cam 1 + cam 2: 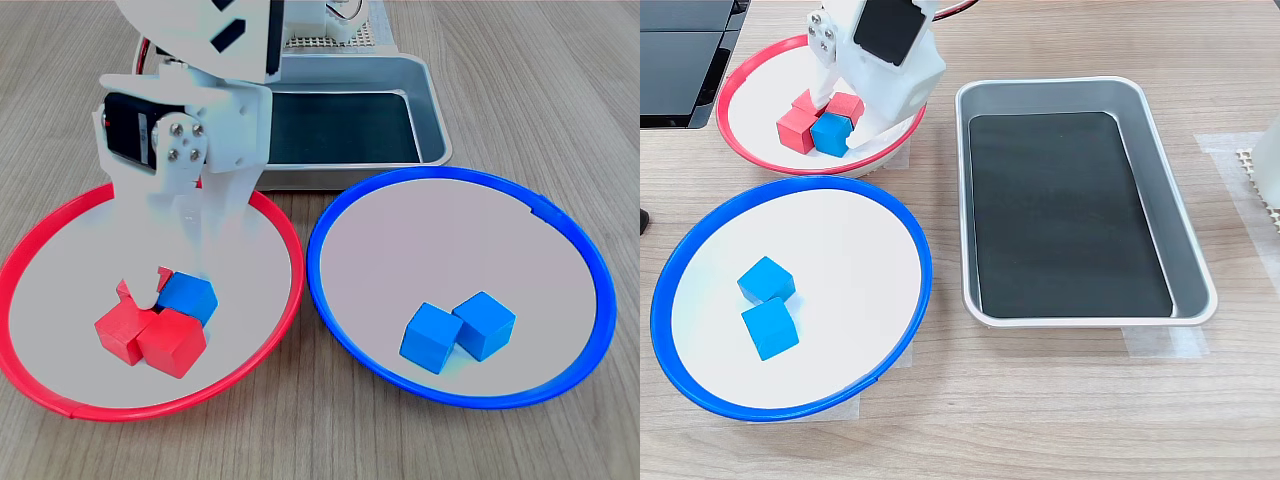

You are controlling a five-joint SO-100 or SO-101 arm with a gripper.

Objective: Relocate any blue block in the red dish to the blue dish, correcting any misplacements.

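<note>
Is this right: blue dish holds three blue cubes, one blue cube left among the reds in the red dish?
Not quite. The blue dish holds two blue cubes, not three, as both exterior views show. One blue block does sit among the red cubes in the red dish.

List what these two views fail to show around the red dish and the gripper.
- Gripper: whether it has closed on the blue block; its white body blocks both exterior views.
- Red blocks: exact count; they overlap, and the fingers cover part in the first exterior view.
- Red dish: its far rim is behind the arm in both exterior views.
- Arm: cut off by the top edge.
</note>
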